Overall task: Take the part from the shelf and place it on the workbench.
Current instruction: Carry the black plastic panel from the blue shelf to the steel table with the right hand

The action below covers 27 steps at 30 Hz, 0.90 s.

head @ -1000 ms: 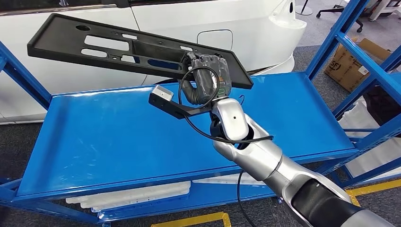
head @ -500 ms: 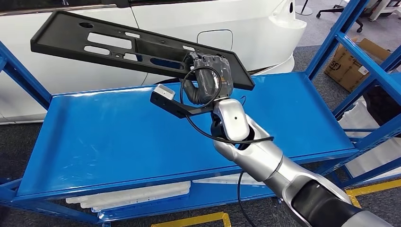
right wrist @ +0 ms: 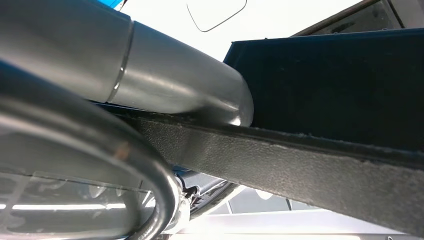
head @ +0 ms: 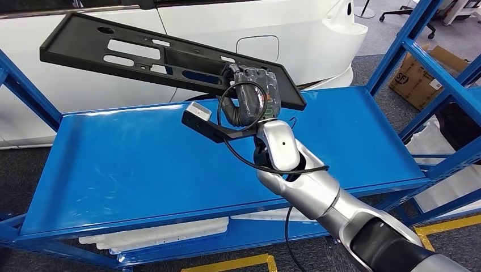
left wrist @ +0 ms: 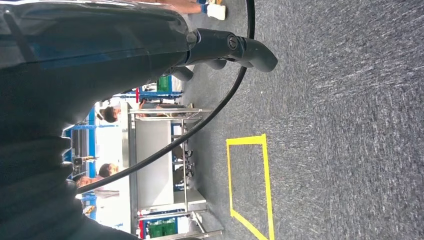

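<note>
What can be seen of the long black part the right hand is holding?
The black part is a long, flat, matte plastic-looking panel with a raised rim, several rectangular cutouts and a round hole near its far end. The right hand grips it near one end, lifted clear above the blue shelf, tilted, its free end reaching across the white car behind.

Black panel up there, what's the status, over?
Right hand grips the black panel at one end, clear above the blue shelf. Left hand hangs over the floor, holding nothing. White car close behind the panel.
</note>
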{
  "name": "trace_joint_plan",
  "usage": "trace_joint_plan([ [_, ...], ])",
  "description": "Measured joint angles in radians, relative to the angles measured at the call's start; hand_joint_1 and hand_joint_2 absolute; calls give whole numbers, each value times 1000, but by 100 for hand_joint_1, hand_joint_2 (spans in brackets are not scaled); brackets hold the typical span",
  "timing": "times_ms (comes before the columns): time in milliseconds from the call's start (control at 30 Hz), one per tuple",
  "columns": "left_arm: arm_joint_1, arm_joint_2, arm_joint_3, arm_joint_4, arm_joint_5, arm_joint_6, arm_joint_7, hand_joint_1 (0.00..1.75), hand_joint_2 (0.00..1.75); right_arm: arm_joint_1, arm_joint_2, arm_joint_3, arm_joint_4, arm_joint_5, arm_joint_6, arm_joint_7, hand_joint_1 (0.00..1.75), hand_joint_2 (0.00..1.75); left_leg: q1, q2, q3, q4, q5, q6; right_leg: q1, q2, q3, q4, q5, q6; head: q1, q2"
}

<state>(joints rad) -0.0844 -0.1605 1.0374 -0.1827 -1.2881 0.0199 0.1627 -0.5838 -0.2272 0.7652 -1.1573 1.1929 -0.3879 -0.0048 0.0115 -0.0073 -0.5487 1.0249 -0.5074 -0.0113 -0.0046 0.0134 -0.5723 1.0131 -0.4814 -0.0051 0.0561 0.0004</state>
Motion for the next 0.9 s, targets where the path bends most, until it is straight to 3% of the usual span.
trace_joint_plan([
  [533, 0, 0, 0, 0, 0, -22, 5, 0, 175, 3, 1, -2, -7, -21, -8, -17, 175, 0, 0, 0, 0, 0, 0, 0, 0, 0, 0, 0, 0, 0, 0, 0],
  [767, 0, 0, 0, 0, 11, -32, 8, 0, 175, 54, 1, -49, -58, -249, 9, -91, 175, 0, 0, 0, 0, 0, 0, 0, 0, 0, 0, 0, 0, 0, 0, 0],
  [900, 1, 0, 0, 0, 14, -33, 9, 0, 175, 101, 1, -102, -90, -312, -2, -105, 175, 0, 0, -1, 0, 0, 0, 0, 0, -1, 0, 0, 0, 0, 0, 0],
])
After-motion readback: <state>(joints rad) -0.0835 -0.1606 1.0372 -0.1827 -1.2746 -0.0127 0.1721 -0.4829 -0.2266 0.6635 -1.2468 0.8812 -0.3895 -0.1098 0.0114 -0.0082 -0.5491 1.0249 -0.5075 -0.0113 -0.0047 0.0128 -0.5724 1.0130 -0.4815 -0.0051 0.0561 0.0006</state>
